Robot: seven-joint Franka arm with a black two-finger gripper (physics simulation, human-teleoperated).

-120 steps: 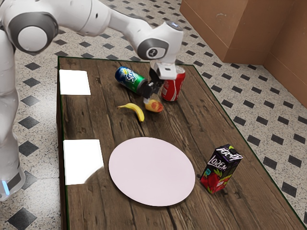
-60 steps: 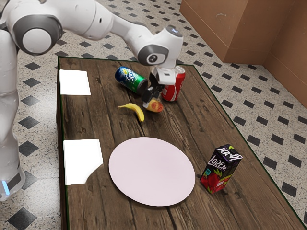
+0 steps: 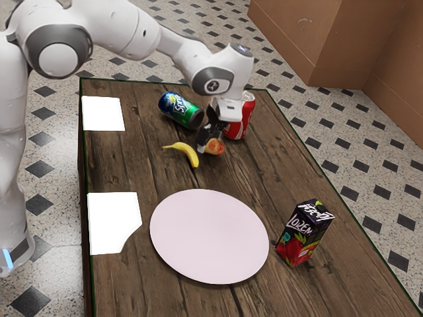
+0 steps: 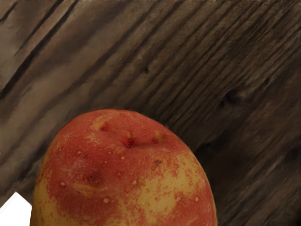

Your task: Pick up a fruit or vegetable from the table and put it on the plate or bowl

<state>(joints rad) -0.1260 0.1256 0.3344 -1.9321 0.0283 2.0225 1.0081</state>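
On the wooden tabletop [image 3: 297,172] the hand [image 3: 210,141] sits low over the apple [image 3: 217,147] beside the red can [image 3: 239,119], whether clamped I cannot tell, so this looks like the grasp, with a lift toward the plate [image 3: 209,236] next.

Apple [image 3: 215,146] between banana [image 3: 184,152] and upright can [image 3: 239,119].
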